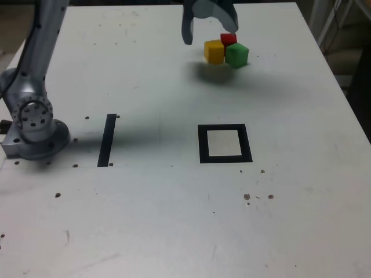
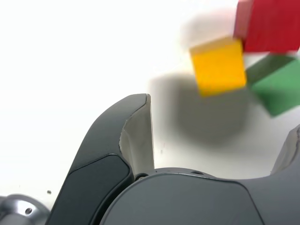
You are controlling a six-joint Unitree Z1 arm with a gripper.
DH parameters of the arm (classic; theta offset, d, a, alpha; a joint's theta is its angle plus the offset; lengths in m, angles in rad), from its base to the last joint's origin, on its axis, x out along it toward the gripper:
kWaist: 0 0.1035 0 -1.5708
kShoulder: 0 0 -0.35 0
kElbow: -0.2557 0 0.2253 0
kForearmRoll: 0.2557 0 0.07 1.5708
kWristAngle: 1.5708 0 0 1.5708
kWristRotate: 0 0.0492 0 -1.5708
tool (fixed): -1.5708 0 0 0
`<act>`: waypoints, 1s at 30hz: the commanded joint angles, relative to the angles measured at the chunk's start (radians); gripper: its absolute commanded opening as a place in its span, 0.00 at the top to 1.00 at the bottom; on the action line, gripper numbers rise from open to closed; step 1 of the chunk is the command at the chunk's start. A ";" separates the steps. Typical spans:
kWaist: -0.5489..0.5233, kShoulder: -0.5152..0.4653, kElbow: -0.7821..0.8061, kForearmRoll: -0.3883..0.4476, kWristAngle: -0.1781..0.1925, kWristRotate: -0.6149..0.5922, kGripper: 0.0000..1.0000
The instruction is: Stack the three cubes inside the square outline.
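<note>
My grey pincer (image 1: 210, 26), jaws spread and empty, hangs over the touching small red (image 1: 228, 39), yellow (image 1: 214, 52) and green (image 1: 236, 55) blocks on the white counter (image 1: 174, 220), well apart from the black square outline (image 1: 225, 143).

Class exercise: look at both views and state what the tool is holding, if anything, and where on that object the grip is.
Nothing is held. The tool is open above the table, its fingers apart, with the yellow cube, red cube and green cube lying ungripped beyond it.

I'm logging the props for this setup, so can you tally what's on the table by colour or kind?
Red cube: 1
Yellow cube: 1
Green cube: 1
Black square outline: 1
Thin black strip: 1
Total: 5
</note>
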 commanded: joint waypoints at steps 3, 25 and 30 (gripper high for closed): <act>0.022 0.054 -0.073 0.003 0.006 0.018 0.01; 0.079 0.297 -0.432 0.060 0.009 0.078 0.01; 0.081 0.333 -0.463 0.072 0.008 0.080 0.03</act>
